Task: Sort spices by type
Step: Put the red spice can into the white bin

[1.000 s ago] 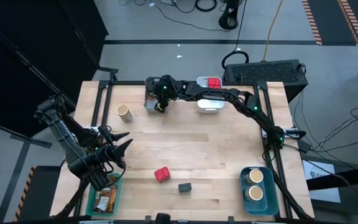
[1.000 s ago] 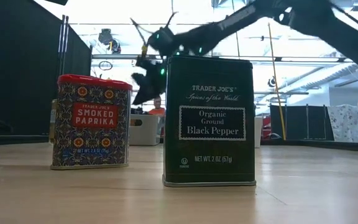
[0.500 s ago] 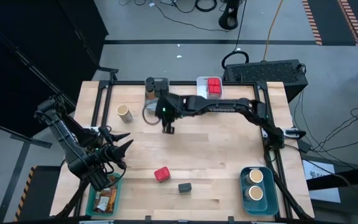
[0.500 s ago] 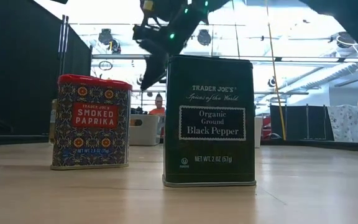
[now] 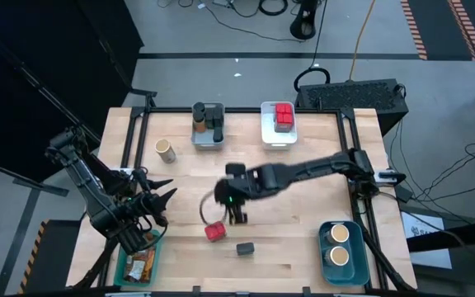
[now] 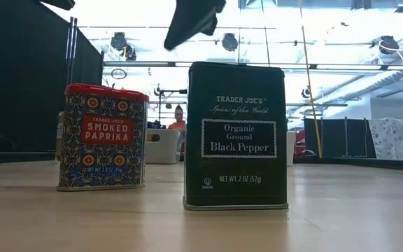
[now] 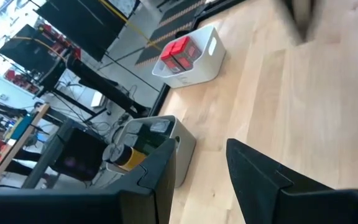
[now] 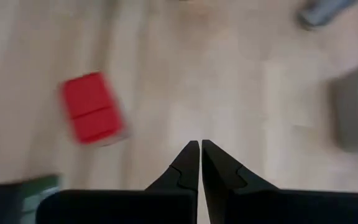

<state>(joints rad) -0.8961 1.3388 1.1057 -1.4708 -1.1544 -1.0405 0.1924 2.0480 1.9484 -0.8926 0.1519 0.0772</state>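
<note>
Paprika tin (image 5: 214,232), red, upright near front edge of desk (image 5: 303,247), a bit left of centre; dark pepper tin (image 5: 245,248) just beside it, closer to that edge, not touching. These two are the last loose tins, so prob next in line for sorting. Tan-topped jar (image 5: 166,150) also loose, towards back-left part of desk.

Already grouped: red tins (image 5: 283,115) in white bin (image 5: 278,137) at back edge, dark jars (image 5: 208,120) in grey bin (image 5: 207,141) next to it, two tan-topped jars (image 5: 337,245) in blue bin (image 5: 323,247) at front-right corner, packets (image 5: 141,263) in teal bin (image 5: 157,254) at front-left corner. One type per bin, which explains the layout.

Right gripper (image 5: 237,215) is above the desk just behind paprika tin and slightly to its right, fingers (image 8: 189,163) pressed together, holding nothing. Arm stretched long and low from right side of desk across the middle. Wrist view shows it pointing down at desk, tin off to one side, so not lined up for a grab yet; needs to open first.

Left gripper (image 5: 162,200) waits over left part of desk, above teal bin, fingers (image 7: 257,171) partly apart, nothing btwn them.
</note>
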